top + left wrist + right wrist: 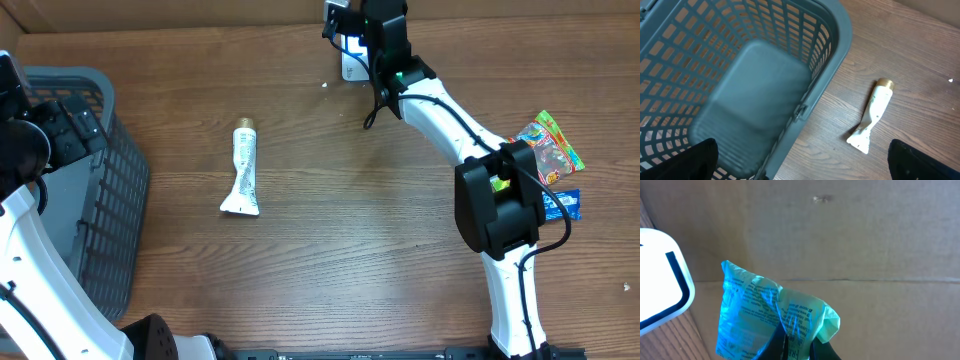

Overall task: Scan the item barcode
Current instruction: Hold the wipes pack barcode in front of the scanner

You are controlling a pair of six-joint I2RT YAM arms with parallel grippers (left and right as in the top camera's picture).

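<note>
My right gripper (796, 347) is shut on a light green printed packet (765, 312), the item, which it holds up in front of a cardboard wall. A white scanner (660, 287) stands just to the left of the packet, and a blue-green glow lies on the packet's print. From overhead the right gripper (352, 38) is at the table's far edge, right above the scanner (352, 68). My left gripper (805, 167) hangs open over the rim of the grey basket (837, 45), with nothing between its fingers (695, 160).
A white tube with a gold cap (245, 170) lies mid-table, right of the basket (110, 200). Colourful snack packets (548, 145) and a blue packet (562, 203) lie at the right edge beside the right arm.
</note>
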